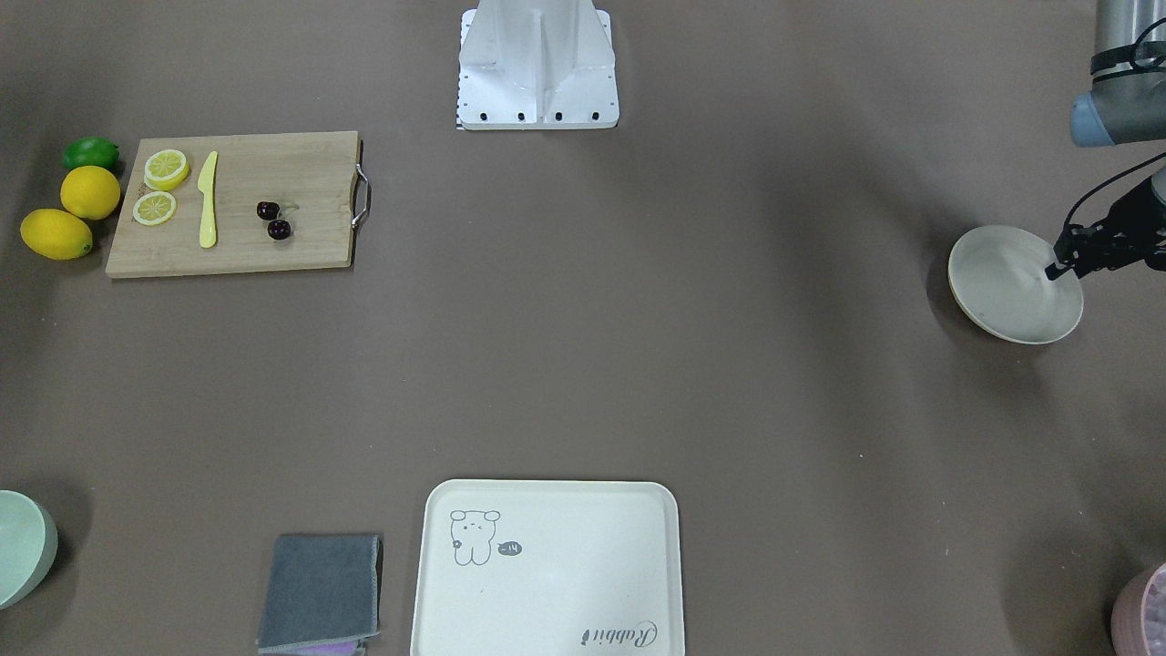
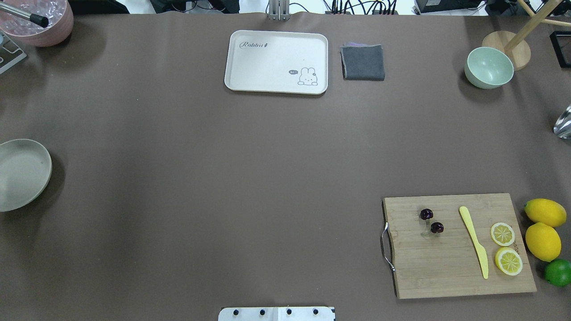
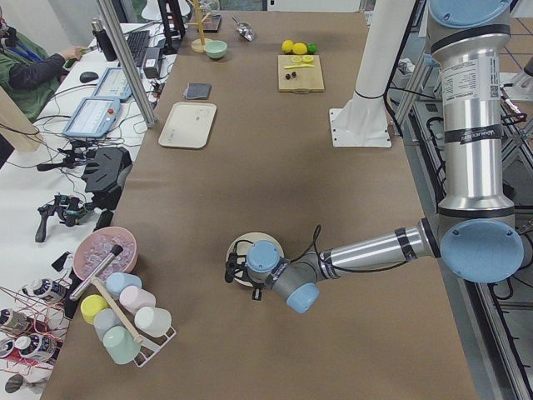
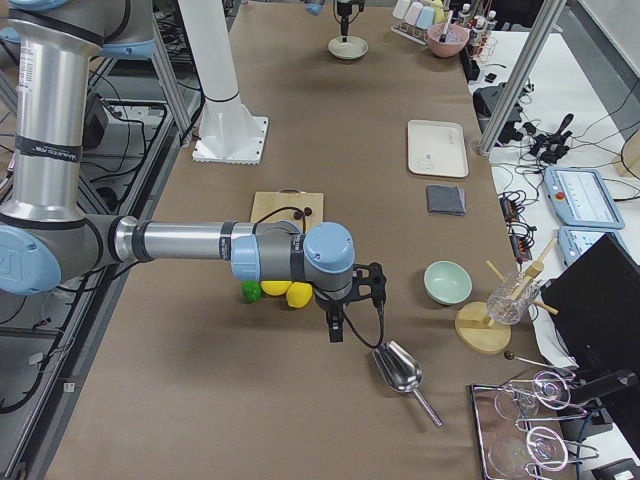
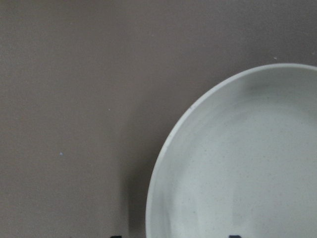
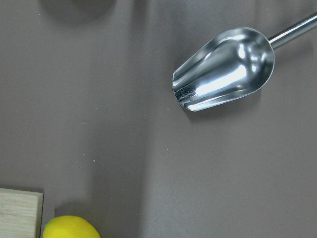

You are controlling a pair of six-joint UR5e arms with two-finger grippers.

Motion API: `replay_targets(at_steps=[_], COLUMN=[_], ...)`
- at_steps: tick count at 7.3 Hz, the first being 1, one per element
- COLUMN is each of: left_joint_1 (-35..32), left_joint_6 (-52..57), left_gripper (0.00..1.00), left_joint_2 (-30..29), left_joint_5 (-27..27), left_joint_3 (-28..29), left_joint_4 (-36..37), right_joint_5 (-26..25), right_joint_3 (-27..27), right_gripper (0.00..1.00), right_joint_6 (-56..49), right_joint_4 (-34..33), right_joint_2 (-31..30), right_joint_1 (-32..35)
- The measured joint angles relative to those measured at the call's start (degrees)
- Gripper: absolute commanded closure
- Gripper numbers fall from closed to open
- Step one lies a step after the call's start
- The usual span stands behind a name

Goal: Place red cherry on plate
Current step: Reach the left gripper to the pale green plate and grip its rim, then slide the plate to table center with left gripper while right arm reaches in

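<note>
Glossy dark-red, almost black cherries [image 1: 279,230]; pale tan wood-grain board [image 1: 301,182]. Plain cream-white plate [image 1: 997,282]; matte brown desk [image 1: 683,319]. Cream tray [image 1: 583,547] with grey rabbit line drawing. Yellow lemons [image 1: 90,192], green lime [image 1: 91,152], pale-yellow knife [image 1: 209,200], dark grey cloth [image 1: 321,590], pale green bowl [image 2: 489,67].

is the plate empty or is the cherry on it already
Empty. The plate shows only bare cream surface in the overhead and left wrist views; the red cherry lies on the cutting board.
</note>
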Motion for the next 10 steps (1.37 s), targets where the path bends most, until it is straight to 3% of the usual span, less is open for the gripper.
replay_targets(at_steps=[3,7,10], left_joint_1=[-0.1,-10.4,-10.3], left_joint_6=[0.8,-0.4,-14.1], left_gripper=[1.0,1.0,1.0], left_joint_2=[-0.1,-6.7,-10.9], left_joint_5=[-1.4,-17.9,-18.7], left_joint_3=[-0.2,-2.1,-8.8], left_joint_4=[0.2,9.3,11.9], right_joint_5=[0.0,0.2,0.2], right_joint_3=[0.2,0.3,0.7], right_gripper=[0.0,0.0,0.0], right_joint_6=[0.1,-0.9,-0.5], right_joint_4=[-0.1,0.0,-0.1], right_joint_2=[0.4,0.9,1.8], right_joint_1=[0.0,0.0,-2.0])
